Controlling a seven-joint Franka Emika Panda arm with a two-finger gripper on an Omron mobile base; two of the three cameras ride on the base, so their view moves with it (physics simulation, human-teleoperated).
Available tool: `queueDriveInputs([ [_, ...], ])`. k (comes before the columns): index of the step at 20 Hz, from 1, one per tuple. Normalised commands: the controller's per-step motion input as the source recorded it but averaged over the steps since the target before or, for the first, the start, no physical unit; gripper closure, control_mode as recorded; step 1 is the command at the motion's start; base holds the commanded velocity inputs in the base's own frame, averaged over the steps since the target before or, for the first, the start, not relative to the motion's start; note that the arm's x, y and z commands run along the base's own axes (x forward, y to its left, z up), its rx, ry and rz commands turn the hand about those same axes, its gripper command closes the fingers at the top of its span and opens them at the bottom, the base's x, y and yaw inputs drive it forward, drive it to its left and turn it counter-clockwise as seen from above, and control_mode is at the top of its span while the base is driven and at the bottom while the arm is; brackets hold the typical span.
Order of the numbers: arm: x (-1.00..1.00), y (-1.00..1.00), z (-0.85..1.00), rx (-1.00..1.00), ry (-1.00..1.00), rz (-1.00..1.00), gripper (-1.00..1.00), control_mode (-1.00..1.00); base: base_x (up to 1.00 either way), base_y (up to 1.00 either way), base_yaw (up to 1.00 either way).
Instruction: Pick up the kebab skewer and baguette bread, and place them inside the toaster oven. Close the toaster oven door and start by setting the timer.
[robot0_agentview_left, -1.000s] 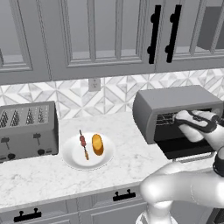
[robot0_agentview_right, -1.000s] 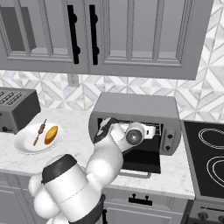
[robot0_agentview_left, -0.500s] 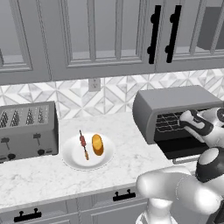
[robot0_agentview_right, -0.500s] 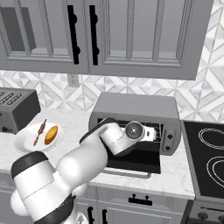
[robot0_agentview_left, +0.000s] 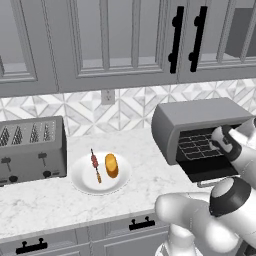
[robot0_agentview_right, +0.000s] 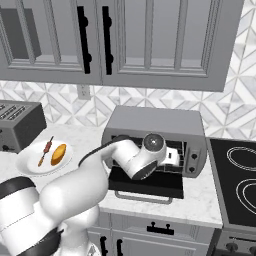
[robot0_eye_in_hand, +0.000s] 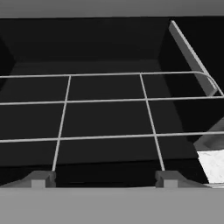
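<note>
The kebab skewer (robot0_agentview_left: 95, 166) (robot0_agentview_right: 45, 150) and the baguette bread (robot0_agentview_left: 111, 165) (robot0_agentview_right: 59, 154) lie side by side on a white plate (robot0_agentview_left: 80, 181) (robot0_agentview_right: 25, 163), left of the toaster oven (robot0_agentview_left: 195, 117) (robot0_agentview_right: 155, 120). The toaster oven door (robot0_agentview_left: 210, 172) (robot0_agentview_right: 147, 182) hangs folded down and open. My gripper (robot0_agentview_left: 218, 140) (robot0_agentview_right: 176, 156) (robot0_eye_in_hand: 105, 179) is at the oven's mouth, pointing in over the wire rack (robot0_eye_in_hand: 105, 101). It is open, with nothing between its fingertips (robot0_eye_in_hand: 41, 178).
A slotted grey toaster (robot0_agentview_left: 30, 147) (robot0_agentview_right: 17, 122) stands left of the plate. A black stovetop (robot0_agentview_right: 240, 175) lies right of the oven. The oven's knob panel (robot0_agentview_right: 195, 157) is on its right front. Wall cabinets hang overhead.
The hand has stayed at the oven's mouth with its jaws open. The arm's elbow and lower links have swung around behind it. Skewer and bread have not moved.
</note>
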Motion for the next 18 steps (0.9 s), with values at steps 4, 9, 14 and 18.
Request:
queueDriveInputs([
  [4,-0.57,0.0,-0.69,0.0,0.16,0.0,-1.0,-1.0,0.0,0.0,0.0],
  [9,-0.52,0.0,-0.63,0.0,0.15,0.0,-1.0,-1.0,0.0,0.0,0.0],
  [14,-0.51,0.0,-0.47,0.0,0.1,0.0,-1.0,-1.0,0.0,0.0,0.0],
  [18,-0.36,0.0,0.15,0.0,-0.05,0.0,-1.0,-1.0,0.0,0.0,0.0],
])
